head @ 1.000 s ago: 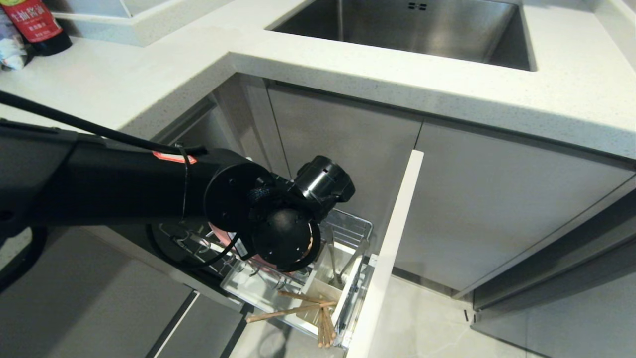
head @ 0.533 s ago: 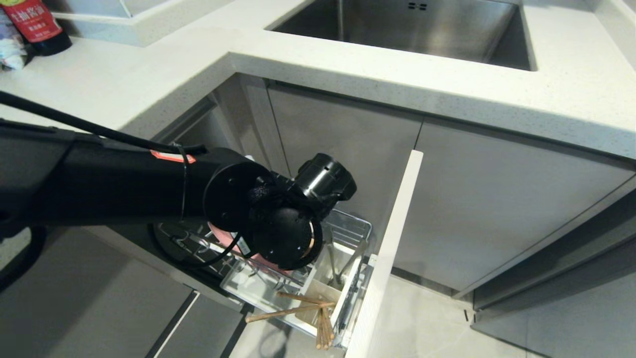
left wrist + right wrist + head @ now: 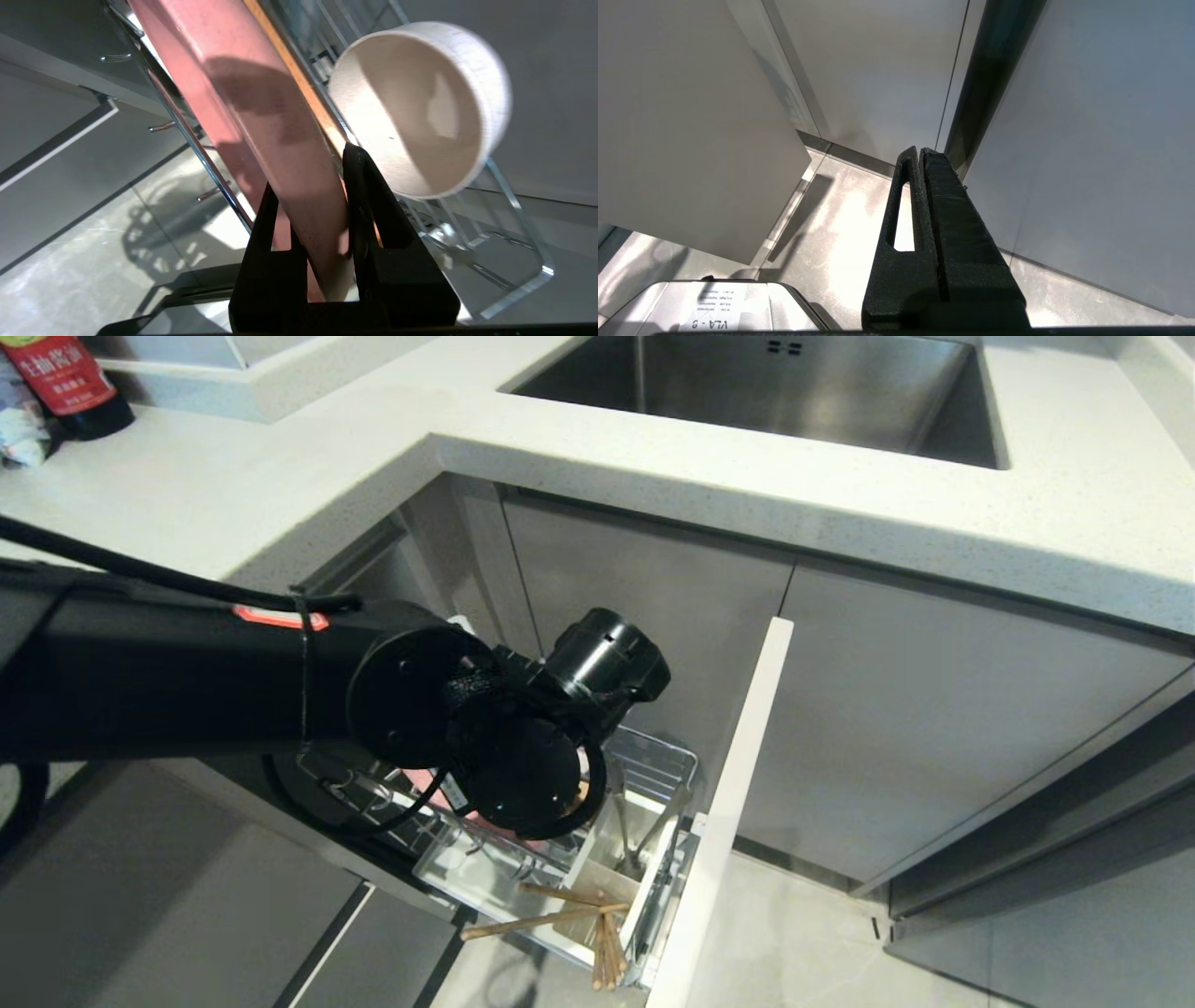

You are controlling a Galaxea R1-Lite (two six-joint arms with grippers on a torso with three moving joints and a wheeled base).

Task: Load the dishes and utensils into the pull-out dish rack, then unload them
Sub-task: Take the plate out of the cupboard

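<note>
My left gripper point(image 3: 312, 170) is shut on the rim of the pink plate point(image 3: 261, 93), which stands on edge in the pull-out dish rack point(image 3: 514, 242). The cream-white bowl point(image 3: 420, 107) lies tipped on its side right next to the plate. In the head view the left wrist hides the gripper, and only a sliver of the plate point(image 3: 425, 779) shows. The chopsticks point(image 3: 541, 921) lean out of the rack's utensil box point(image 3: 607, 868). Two metal handles point(image 3: 624, 829) stand in that box; I cannot tell which is the spoon. My right gripper point(image 3: 920, 151) is shut and empty, parked low by the cabinet fronts.
The rack's pale front panel point(image 3: 728, 803) juts out over the floor point(image 3: 822, 943). Above are the white countertop point(image 3: 280, 476) and the steel sink point(image 3: 775, 392). A dark sauce bottle point(image 3: 65, 383) stands at the counter's far left. Grey cabinet doors point(image 3: 934, 709) close off the right.
The left arm has drawn back a little to the left and upward in the head view. The rack, chopsticks and counter are as before.
</note>
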